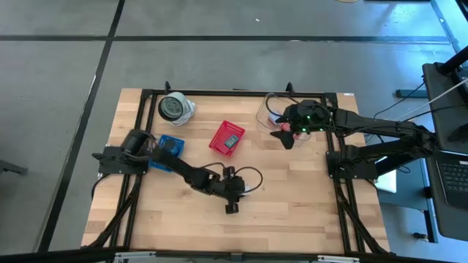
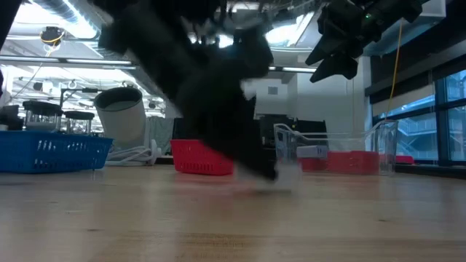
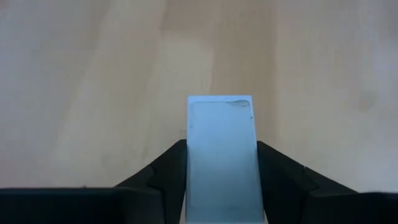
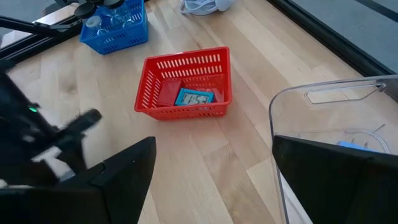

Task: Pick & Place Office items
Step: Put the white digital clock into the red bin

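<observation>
My left gripper (image 1: 232,207) is low over the middle of the table's near half and is shut on a pale-blue rectangle (image 3: 221,124). In the low view it shows blurred, with a pale piece (image 2: 289,172) at its tip near the tabletop. My right gripper (image 1: 285,137) is open and empty. It is raised above the table (image 2: 336,64), to the right of the red mesh basket (image 1: 227,137) and over a clear plastic container (image 1: 272,109). The basket (image 4: 186,84) holds a red block (image 4: 166,93) and a teal piece (image 4: 196,97). My left gripper pinches the pale-blue rectangle between its two fingers, one on each long side (image 3: 190,158). The fingers lie along those sides, and the rectangle's free end (image 3: 221,99) sticks out past the fingertips. I cannot tell whether it touches the wood.
A blue tray (image 1: 172,146) with dark items stands at the left, under my left arm. A white round container (image 1: 175,108) lies at the far left. The clear container (image 4: 336,118) holds a pale-blue piece (image 4: 354,146). Bare wood (image 1: 292,212) lies toward the near edge.
</observation>
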Controlling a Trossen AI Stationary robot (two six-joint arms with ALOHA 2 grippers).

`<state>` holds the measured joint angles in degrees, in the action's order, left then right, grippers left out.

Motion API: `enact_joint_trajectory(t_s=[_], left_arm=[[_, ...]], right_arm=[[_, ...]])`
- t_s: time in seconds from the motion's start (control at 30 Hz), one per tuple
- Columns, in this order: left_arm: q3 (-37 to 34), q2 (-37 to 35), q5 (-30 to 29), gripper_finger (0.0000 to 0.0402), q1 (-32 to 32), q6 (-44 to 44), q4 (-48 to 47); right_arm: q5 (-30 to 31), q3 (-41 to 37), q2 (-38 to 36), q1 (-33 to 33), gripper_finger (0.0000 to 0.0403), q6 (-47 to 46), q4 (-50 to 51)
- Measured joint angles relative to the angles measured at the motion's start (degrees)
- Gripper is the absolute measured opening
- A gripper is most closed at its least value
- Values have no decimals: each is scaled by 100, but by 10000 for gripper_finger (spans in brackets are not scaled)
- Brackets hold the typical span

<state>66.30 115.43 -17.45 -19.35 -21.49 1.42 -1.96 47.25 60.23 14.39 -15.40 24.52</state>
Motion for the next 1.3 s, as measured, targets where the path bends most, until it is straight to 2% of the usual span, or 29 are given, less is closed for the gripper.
enact_joint_trajectory(t_s=[0.2, 0.33, 0.5, 0.6, 0.73, 0.97, 1.3], left_arm=[[17, -844, -163, 158, 40, 18, -90], [25, -1525, -874, 155, 110, -22, -341], [24, -2160, -1811, 158, 327, -73, -1179], [26, -2374, -2118, 157, 592, -405, -1870], [22, -2337, -2153, 156, 1095, -1056, -2622], [24, -1743, -1834, 157, 1807, -1454, -2716], [24, -1034, -1326, 158, 2093, -1698, -2622]], right_arm=[[1, 0, -185, 0, 324, 40, -13], [0, 0, -507, 0, 324, -3, -106], [-38, -2, -997, 0, 324, 86, -135], [-57, -2, -1253, 0, 324, 87, -78], [-120, -2, -1479, -2, 324, 86, 31], [-365, -2, -1695, -4, 324, 107, 29], [-363, -2, -1694, -4, 324, 101, 396]])
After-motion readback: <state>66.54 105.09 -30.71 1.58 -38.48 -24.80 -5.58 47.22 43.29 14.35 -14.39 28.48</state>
